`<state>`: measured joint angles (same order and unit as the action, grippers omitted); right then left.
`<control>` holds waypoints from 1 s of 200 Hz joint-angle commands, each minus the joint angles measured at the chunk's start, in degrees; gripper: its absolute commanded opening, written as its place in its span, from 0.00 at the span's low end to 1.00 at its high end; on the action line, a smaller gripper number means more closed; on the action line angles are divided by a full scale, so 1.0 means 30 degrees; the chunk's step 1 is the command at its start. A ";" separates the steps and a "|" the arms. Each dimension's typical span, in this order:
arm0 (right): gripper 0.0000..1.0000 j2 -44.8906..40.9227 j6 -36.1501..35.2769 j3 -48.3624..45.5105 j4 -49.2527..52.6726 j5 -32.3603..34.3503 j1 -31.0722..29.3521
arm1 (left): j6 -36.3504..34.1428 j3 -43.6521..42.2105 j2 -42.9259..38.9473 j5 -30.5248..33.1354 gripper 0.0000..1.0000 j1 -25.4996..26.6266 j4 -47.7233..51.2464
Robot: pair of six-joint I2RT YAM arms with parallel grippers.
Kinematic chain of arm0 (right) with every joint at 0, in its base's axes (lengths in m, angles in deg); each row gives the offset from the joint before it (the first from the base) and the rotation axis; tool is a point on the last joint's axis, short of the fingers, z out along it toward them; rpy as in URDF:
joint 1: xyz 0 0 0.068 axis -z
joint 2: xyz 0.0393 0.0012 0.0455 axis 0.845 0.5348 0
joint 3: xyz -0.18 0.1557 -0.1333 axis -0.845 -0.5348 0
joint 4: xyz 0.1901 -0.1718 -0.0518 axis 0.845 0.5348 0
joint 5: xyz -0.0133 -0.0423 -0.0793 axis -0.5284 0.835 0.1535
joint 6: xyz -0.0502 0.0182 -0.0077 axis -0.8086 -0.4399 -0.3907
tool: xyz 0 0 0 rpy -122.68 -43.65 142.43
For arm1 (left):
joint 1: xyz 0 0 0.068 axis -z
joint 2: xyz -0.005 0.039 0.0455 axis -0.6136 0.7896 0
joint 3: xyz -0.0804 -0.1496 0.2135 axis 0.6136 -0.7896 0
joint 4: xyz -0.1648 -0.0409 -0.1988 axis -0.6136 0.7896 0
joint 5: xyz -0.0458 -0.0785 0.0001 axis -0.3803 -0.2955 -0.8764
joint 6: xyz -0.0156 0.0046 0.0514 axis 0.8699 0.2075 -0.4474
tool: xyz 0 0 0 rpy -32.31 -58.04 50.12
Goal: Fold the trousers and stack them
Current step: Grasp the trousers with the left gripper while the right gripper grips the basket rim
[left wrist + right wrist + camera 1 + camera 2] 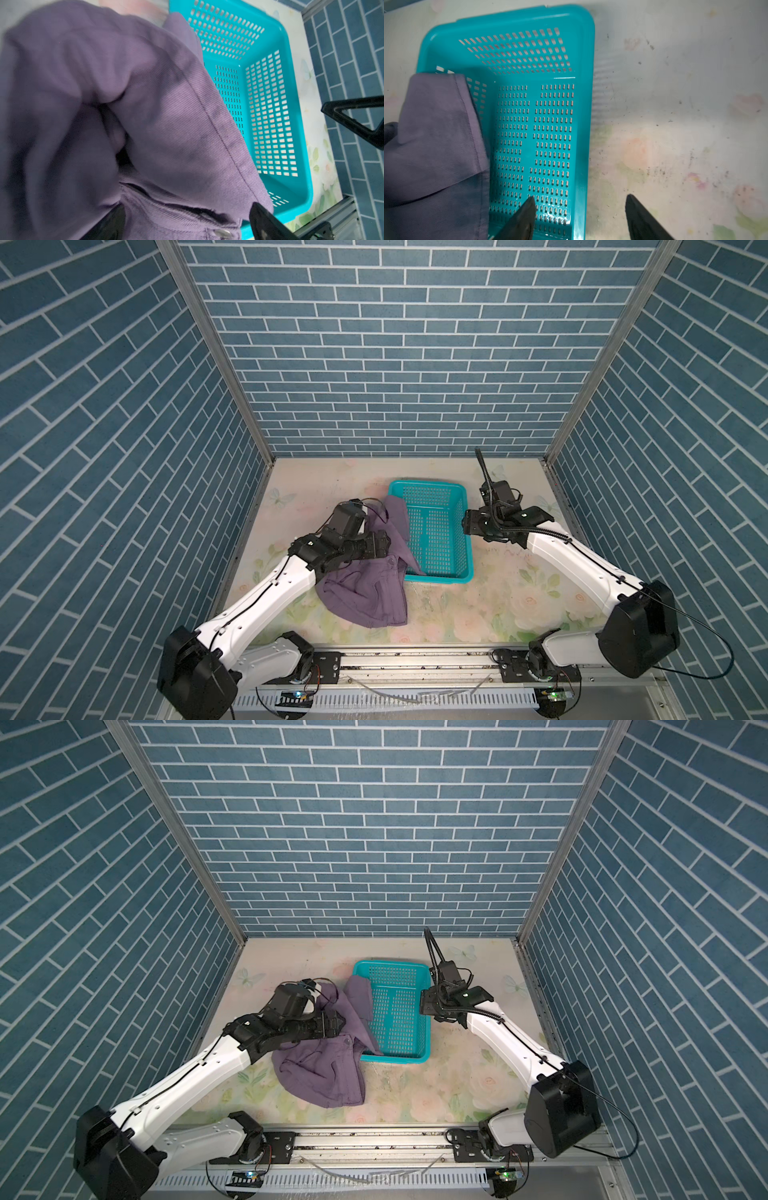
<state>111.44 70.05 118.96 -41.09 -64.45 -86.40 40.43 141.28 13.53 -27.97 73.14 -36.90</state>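
Blue brick-patterned walls [415,344] are closing in three sides of the floral bench [478,614] I am working over. The trousers [365,593] are lying in a crumpled purple heap on the bench, against the left side of the teal mesh basket [436,578]. One fold is draping over the basket's left rim and hanging inside.

My left arm [270,589] is reaching over the heap. In the left wrist view the left jaws are standing wide apart, with the trousers' cloth bunching between and over them; I cannot tell whether they are pressing on it.

My right arm [573,556] is holding the right jaws at the basket's right wall. They are standing apart and empty, one finger [525,218] over the basket's floor and its mate over the bare bench outside.
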 commanded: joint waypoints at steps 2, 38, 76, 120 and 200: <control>0.69 0.1106 0.0886 -0.0377 -0.0697 -0.1213 0.0229 | -0.0595 0.0940 0.1368 0.1203 0.94 0.1283 0.0398; 0.56 0.2341 0.1184 -0.0359 -0.1566 -0.1926 0.0798 | -0.0842 0.1785 0.3370 0.1797 0.79 0.2181 0.0808; 0.24 0.2381 0.1682 -0.0877 -0.1940 -0.1701 0.1436 | -0.0827 0.2360 0.4042 0.1704 0.20 0.2195 0.0815; 0.03 0.2238 0.1670 -0.1448 -0.1576 -0.1569 0.3510 | -0.1368 0.3254 0.2188 0.5011 0.00 0.2140 0.3173; 0.00 -0.0915 0.1358 -0.3165 -0.0686 -0.0714 0.8595 | -0.0496 0.1871 -0.3856 0.7307 0.00 -0.3161 0.7037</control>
<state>112.79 72.91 113.01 -46.44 -70.11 -66.18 38.02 149.43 7.08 -9.26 67.08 -20.31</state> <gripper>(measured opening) 0.139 0.084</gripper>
